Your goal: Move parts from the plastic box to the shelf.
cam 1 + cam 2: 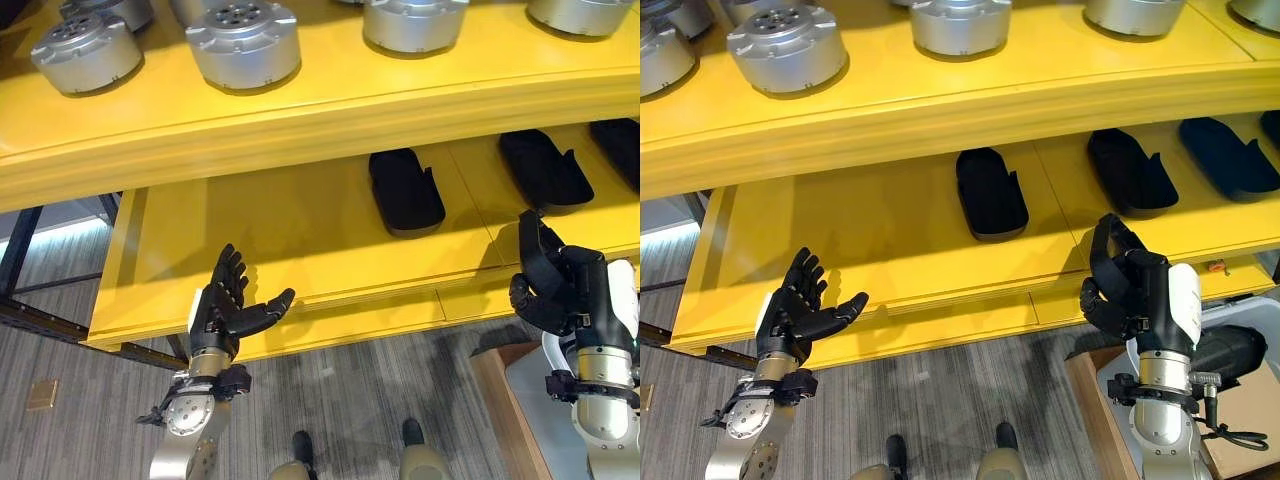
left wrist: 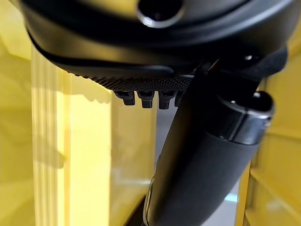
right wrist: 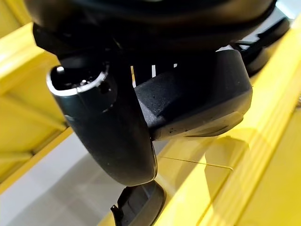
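My right hand (image 1: pixel 1132 285) is raised at the front edge of the yellow shelf's lower level (image 1: pixel 300 225), and its fingers are curled round a matte black part (image 3: pixel 197 99). My left hand (image 1: pixel 226 308) is held up open and empty in front of the same edge, further left. Four black parts (image 1: pixel 405 190) (image 1: pixel 545 165) (image 1: pixel 620 145) lie on the lower level. The pale plastic box (image 1: pixel 1258 312) stands low at the right behind my right arm, with a black part (image 1: pixel 1230 350) inside it.
The upper shelf level (image 1: pixel 330 95) carries several round silver parts (image 1: pixel 245 42). A brown box (image 1: pixel 1245 432) sits under the plastic box. Bare yellow shelf surface spans the lower level's left half. Grey floor lies below.
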Controlling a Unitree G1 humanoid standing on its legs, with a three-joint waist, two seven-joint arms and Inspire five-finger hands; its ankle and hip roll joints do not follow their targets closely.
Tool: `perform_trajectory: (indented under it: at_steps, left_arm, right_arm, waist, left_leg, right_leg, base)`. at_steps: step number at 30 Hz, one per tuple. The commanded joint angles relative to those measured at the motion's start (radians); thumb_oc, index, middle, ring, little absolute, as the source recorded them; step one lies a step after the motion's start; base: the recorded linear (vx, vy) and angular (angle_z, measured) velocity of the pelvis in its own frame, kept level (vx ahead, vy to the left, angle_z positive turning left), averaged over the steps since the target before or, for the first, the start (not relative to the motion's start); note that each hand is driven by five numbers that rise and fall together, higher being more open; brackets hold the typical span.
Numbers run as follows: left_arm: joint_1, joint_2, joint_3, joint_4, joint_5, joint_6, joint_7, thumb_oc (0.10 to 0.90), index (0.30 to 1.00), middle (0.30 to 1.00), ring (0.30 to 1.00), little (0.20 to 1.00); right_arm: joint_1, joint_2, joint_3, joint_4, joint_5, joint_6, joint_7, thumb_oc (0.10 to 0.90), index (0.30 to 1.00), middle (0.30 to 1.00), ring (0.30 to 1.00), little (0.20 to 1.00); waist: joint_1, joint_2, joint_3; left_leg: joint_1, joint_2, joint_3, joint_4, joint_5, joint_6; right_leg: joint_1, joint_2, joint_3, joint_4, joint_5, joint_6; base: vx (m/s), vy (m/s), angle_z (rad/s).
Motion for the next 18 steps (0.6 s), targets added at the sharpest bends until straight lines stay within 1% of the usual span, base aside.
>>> perform_trajectory:
  at_steps: [1, 4, 5, 7, 11, 14, 18]
  left_arm:
    - [-0.045, 0.046, 0.035, -0.12, 0.009, -0.097, 0.008, 0.9, 1.0, 1.0, 1.0, 1.0]
    - [-0.032, 0.041, 0.048, -0.121, 0.016, -0.094, 0.015, 0.9, 1.0, 1.0, 1.0, 1.0]
    - [-0.032, 0.041, 0.048, -0.122, 0.016, -0.094, 0.015, 0.9, 1.0, 1.0, 1.0, 1.0]
    - [-0.011, 0.037, 0.065, -0.126, 0.028, -0.091, 0.017, 0.9, 1.0, 1.0, 1.0, 1.0]
    - [0.008, 0.032, 0.081, -0.135, 0.043, -0.088, 0.015, 0.9, 1.0, 1.0, 1.0, 1.0]
    - [0.016, 0.028, 0.088, -0.139, 0.048, -0.088, 0.008, 0.9, 1.0, 1.0, 1.0, 1.0]
    - [0.018, 0.021, 0.084, -0.138, 0.045, -0.088, -0.002, 0.9, 1.0, 1.0, 1.0, 1.0]
  right_arm:
    - [-0.084, -0.069, -0.093, -0.123, -0.03, -0.07, -0.087, 0.4, 0.3, 0.3, 0.3, 0.3]
    - [-0.074, -0.071, -0.105, -0.134, -0.051, -0.07, -0.095, 0.4, 0.3, 0.3, 0.3, 0.3]
    - [-0.073, -0.071, -0.105, -0.135, -0.052, -0.069, -0.095, 0.4, 0.3, 0.3, 0.3, 0.3]
    - [-0.055, -0.075, -0.124, -0.15, -0.078, -0.07, -0.099, 0.4, 0.3, 0.3, 0.3, 0.3]
    - [-0.046, -0.086, -0.156, -0.184, -0.109, -0.076, -0.103, 0.4, 0.3, 0.3, 0.3, 0.3]
    - [-0.057, -0.106, -0.176, -0.211, -0.109, -0.087, -0.101, 0.4, 0.3, 0.3, 0.3, 0.3]
    - [-0.084, -0.145, -0.196, -0.242, -0.11, -0.1, -0.101, 0.4, 0.3, 0.3, 0.3, 0.3]
  waist:
    - [-0.023, -0.043, -0.125]
    - [-0.022, -0.057, -0.135]
    - [-0.021, -0.057, -0.135]
    - [-0.028, -0.069, -0.144]
    - [-0.03, -0.085, -0.153]
    - [-0.035, -0.095, -0.16]
    - [-0.028, -0.107, -0.171]
  left_leg:
    - [-0.054, 0.15, 0.068, 0.153, -0.055, -0.041]
    - [-0.043, 0.15, 0.083, 0.154, -0.065, -0.037]
    - [-0.042, 0.15, 0.084, 0.153, -0.065, -0.037]
    - [-0.024, 0.154, 0.105, 0.148, -0.075, -0.031]
    - [0.001, 0.156, 0.131, 0.134, -0.079, -0.024]
    - [0.017, 0.158, 0.148, 0.121, -0.081, -0.021]
    - [0.034, 0.158, 0.16, 0.105, -0.079, -0.019]
  right_leg:
    - [0.058, -0.053, 0.021, 0.033, -0.062, 0.031]
    - [0.058, -0.057, 0.032, 0.024, -0.053, 0.038]
    - [0.058, -0.058, 0.034, 0.024, -0.052, 0.038]
    - [0.055, -0.056, 0.048, 0.021, -0.043, 0.044]
    - [0.046, -0.053, 0.072, 0.016, -0.033, 0.053]
    - [0.038, -0.05, 0.087, 0.012, -0.023, 0.058]
    - [0.04, -0.049, 0.093, 0.004, -0.016, 0.063]
  base:
    - [0.04, 0.068, -0.01]
    - [0.04, 0.047, -0.12]
    - [0.03, 0.041, -0.12]
    - [0.04, 0.028, -0.13]
    - [0.02, 0.023, -0.24]
    - [0.01, 0.01, -0.19]
    - [0.02, -0.002, -0.19]
